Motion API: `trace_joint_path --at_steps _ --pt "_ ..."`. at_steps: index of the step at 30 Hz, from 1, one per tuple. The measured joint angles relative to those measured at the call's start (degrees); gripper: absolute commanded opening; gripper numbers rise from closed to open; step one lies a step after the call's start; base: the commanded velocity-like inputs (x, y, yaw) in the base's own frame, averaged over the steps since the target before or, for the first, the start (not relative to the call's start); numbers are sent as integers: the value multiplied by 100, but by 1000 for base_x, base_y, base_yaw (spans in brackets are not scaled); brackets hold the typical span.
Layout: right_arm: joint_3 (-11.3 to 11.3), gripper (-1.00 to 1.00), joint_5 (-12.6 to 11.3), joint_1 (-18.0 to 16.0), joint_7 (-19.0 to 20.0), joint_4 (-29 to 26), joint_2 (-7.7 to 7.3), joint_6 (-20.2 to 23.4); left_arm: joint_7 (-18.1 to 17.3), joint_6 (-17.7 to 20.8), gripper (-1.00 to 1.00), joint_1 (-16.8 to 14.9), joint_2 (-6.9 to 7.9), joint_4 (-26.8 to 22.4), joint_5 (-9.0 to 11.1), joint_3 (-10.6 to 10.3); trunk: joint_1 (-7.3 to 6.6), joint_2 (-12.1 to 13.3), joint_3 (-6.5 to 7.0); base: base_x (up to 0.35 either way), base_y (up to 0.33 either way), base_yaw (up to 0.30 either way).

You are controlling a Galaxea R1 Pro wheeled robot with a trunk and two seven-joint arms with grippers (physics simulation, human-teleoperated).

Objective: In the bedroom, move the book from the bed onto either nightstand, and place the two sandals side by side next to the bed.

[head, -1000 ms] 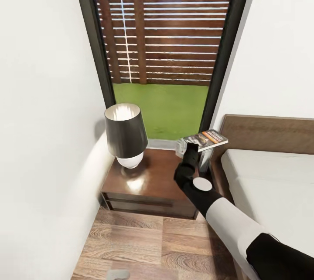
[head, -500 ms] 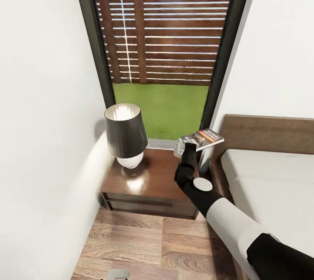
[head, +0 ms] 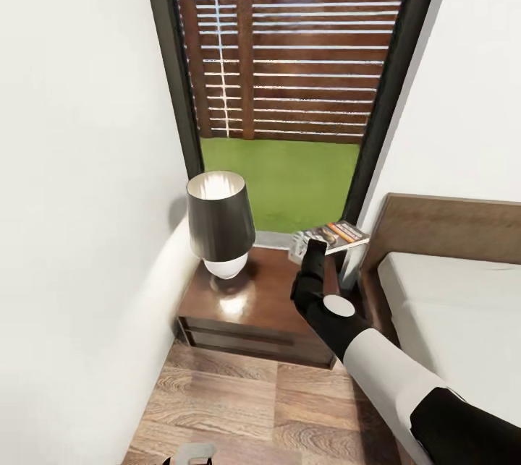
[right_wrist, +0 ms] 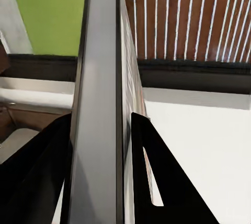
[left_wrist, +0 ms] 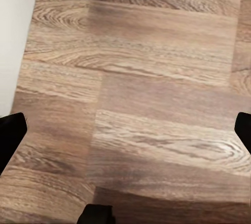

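White walls and a tall dark-framed window (head: 293,82) fill the upper frame, with wood-plank floor (head: 268,414) below. At centre, the book (head: 334,236) is clamped between the right gripper (head: 310,246) fingers, held above the nightstand (head: 264,306). A dark-shaded lamp (head: 221,223) occupies the nightstand's left part. The bed (head: 449,306) lies at right. The left gripper (left_wrist: 125,130) fingers are spread over bare floor.

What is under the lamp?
The lamp stands on the dark wooden nightstand, near its left back corner. Its white base reflects in the glossy top. The exact spot beneath the base is covered. The right claw holds the book above the nightstand's right side.
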Motion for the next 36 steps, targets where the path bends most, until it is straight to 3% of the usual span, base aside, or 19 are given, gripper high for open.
trace_joint_path --at_steps 14,19,20,26,28,29,30,31,32,33,34,36 --pt "-14 -100 -68 1 21 -10 -19 -93 1 -2 100 -1 -4 3 1 -5 -2 0 0 295 0 82" --pt "-16 -100 -266 2 51 30 -19 -211 1 -10 100 -1 -4 3 1 -5 -1 0 0 237 0 1" --pt "-13 -100 -416 2 60 65 -10 -299 -2 -20 100 -1 -9 4 -4 -11 1 0 0 66 0 0" --pt "-26 -100 -753 1 56 210 -17 -714 -7 -31 100 -1 -26 3 -7 -18 1 0 0 23 0 0" --pt "-44 -100 -1194 4 42 627 -6 -1085 -7 -37 100 -1 -50 3 -12 -22 2 1 -1 3 0 0" --pt "-39 -100 -1208 2 23 726 4 -1171 -8 -37 100 -1 -52 3 -13 -22 1 0 0 1 0 0" --pt "-47 -100 -1439 3 2 958 18 -1366 -8 -37 100 -1 -53 3 -14 -23 1 0 -1 0 0 0" --pt "-48 -100 -1824 4 -209 1463 33 -1727 -8 -37 100 -2 -55 4 -15 -30 22 -38 -18 0 0 0" --pt "-73 -100 -1958 2 -324 1695 33 -1825 -7 -37 100 -1 -55 2 -16 -30 45 -78 -36 0 0 0" --pt "-34 -100 -2239 1 -843 2237 31 -2365 -8 -37 100 0 -66 3 -16 -41 66 -119 -54 0 0 0" --pt "-86 -100 -2506 0 -1040 2610 32 -2694 -10 -36 100 3 -83 2 -20 -43 89 -158 -72 0 0 0" --pt "-40 -100 -2642 -1 -1213 2910 36 -2993 -13 -37 100 2 -112 3 -24 -47 132 -239 -108 0 0 0"
